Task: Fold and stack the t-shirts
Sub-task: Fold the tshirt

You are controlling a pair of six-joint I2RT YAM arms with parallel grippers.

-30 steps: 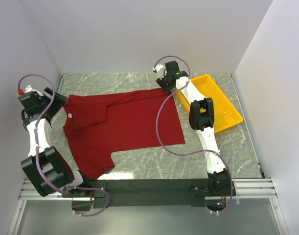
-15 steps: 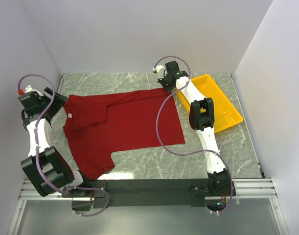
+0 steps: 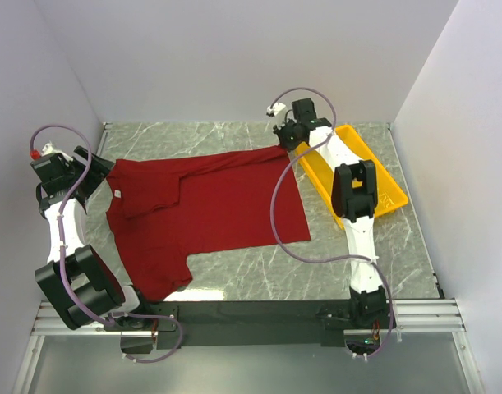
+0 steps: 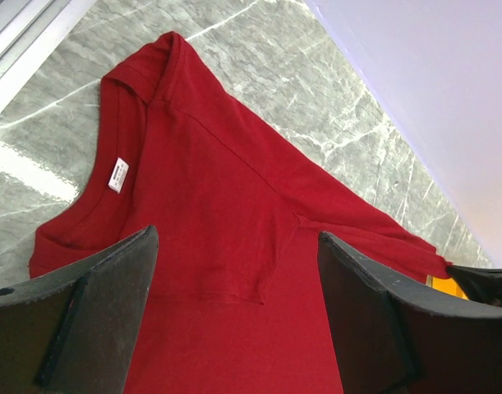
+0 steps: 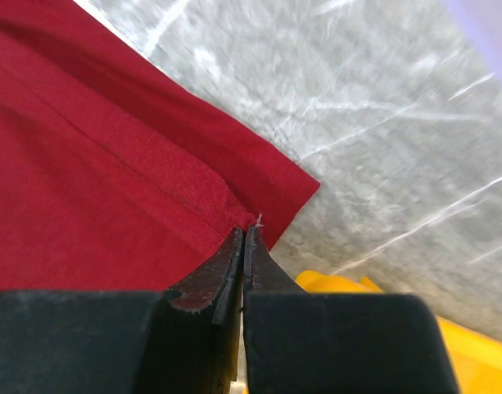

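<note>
A dark red t-shirt lies spread on the marble table, its collar and white neck label to the left. One sleeve lies folded onto the body and the other points toward the near edge. My right gripper is shut on the shirt's far right corner, with the cloth pinched at the tips of the right gripper. My left gripper hovers open by the collar. In the left wrist view the shirt fills the gap of the left gripper, which touches nothing.
A yellow tray stands at the right, partly under the right arm; its edge shows beside the right fingers. White walls close in the table at the back and sides. Bare marble shows in front of the shirt.
The right gripper has shut on the shirt's far right corner. It has risen slightly. The left arm has not moved.
</note>
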